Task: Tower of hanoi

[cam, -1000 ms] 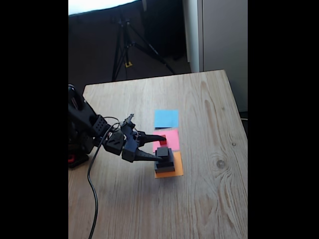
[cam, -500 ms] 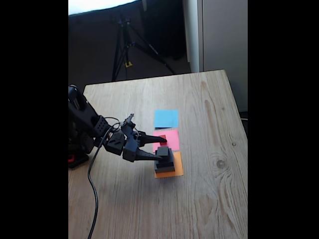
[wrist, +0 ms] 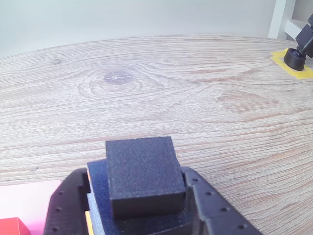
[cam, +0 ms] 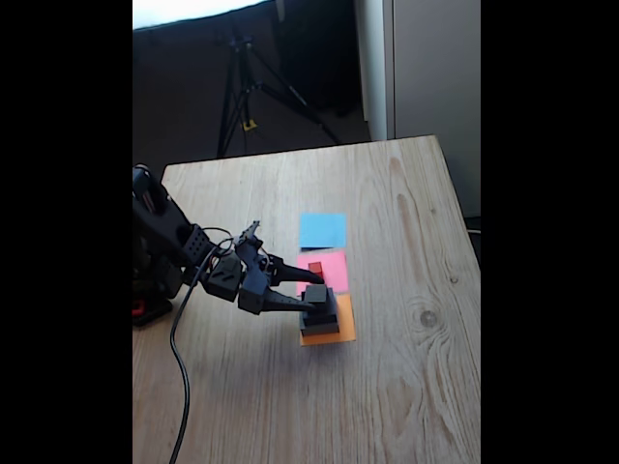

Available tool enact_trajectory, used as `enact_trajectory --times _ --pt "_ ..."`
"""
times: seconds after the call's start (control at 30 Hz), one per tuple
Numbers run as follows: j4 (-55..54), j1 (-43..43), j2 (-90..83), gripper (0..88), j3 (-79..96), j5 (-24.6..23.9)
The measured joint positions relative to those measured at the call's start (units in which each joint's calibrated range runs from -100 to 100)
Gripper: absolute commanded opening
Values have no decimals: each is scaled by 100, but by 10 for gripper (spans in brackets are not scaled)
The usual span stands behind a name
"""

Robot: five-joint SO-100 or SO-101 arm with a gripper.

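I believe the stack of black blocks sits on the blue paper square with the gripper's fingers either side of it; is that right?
Not quite: the stack sits on the orange square, not the blue one, which lies bare beyond the pink square, as the fixed view shows. The rest holds: the gripper has a finger on each side of the stack in the wrist view.

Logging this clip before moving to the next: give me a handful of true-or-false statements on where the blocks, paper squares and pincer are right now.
1. The black block stack sits on the orange paper square. True.
2. The tiny red cube tops the stack. False: it rests on the pink paper square.
3. The blue paper square carries a block. False: nothing is on it.
4. The pincer has a finger on each side of the small black cube. True.
5. The wooden table is round. False: it has straight edges.
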Motion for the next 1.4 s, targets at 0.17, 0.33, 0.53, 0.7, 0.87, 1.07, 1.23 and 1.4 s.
enact_trajectory --times 0.17,0.33,0.53,0.7,0.87,1.07,1.23,1.4 --pt "0 0 0 144 0 0" --pt "0 0 0 124 0 0" --pt "0 0 0 93 0 0" --pt "0 0 0 88 0 0" --pt "0 0 0 88 0 0" --pt "0 -72 -171 90 61 0" --pt "312 -217 -710 94 61 0" --pt "1097 -372 -1402 96 -17 0"
